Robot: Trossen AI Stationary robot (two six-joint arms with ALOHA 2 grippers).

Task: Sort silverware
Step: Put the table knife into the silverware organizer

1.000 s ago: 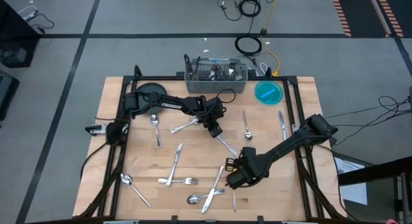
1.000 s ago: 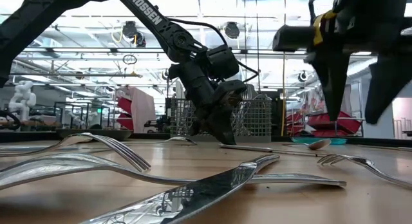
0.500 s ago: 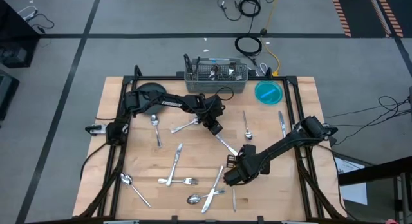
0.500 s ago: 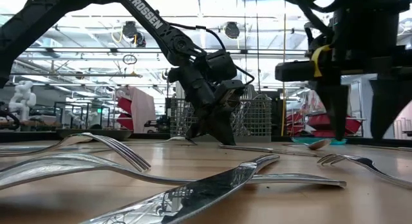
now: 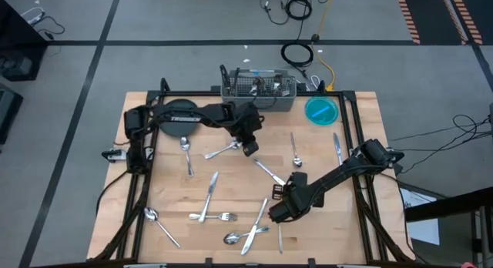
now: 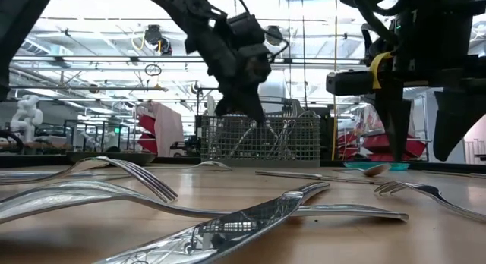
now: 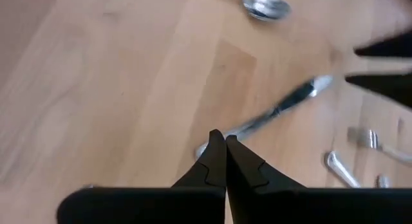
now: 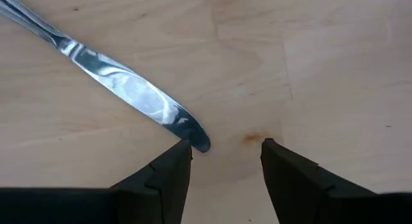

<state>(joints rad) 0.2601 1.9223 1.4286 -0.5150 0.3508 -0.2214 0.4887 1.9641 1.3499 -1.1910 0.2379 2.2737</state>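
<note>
Roughly eleven loose silverware pieces (image 5: pixel 213 216), one caddy (image 5: pixel 259 88), two plates (image 5: pixel 321 110).

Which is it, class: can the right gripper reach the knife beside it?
Probably yes. The right gripper is open just above bare wood, the knife tip beside one finger, nothing lying between.

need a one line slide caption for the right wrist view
Right claw, fingers open, hovers over the wooden table with a table knife's blade tip beside one finger.
</note>
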